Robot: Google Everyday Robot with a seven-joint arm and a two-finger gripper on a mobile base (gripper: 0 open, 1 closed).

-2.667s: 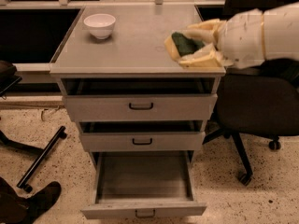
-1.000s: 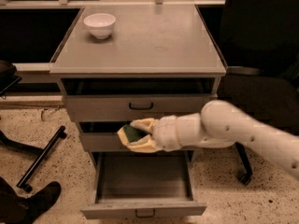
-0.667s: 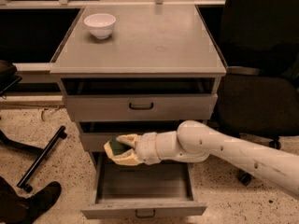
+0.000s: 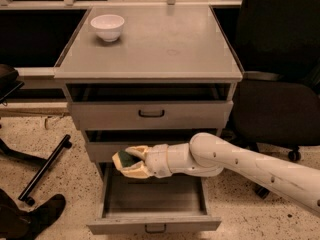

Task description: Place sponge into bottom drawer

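My gripper [image 4: 129,162] is shut on the sponge [image 4: 124,159], whose pale yellow foam and dark green layer show between the cream fingers [image 4: 137,150]. The white arm reaches in from the lower right. The gripper hovers over the left rear part of the open bottom drawer [image 4: 155,223], level with the front of the middle drawer. The bottom drawer is pulled out; the part of its inside that shows holds nothing. Its small dark handle [image 4: 155,228] shows at the front.
A white bowl [image 4: 107,27] stands on the cabinet top [image 4: 165,44] at the back left. Two shallower drawers [image 4: 151,114] sit above, slightly ajar. A black office chair [image 4: 280,84] is at the right. A dark bar [image 4: 44,169] and a shoe [image 4: 30,219] lie on the floor at left.
The gripper has carried the sponge from the cabinet top's right edge down in front of the drawers, then left and lower, to just above the open bottom drawer.
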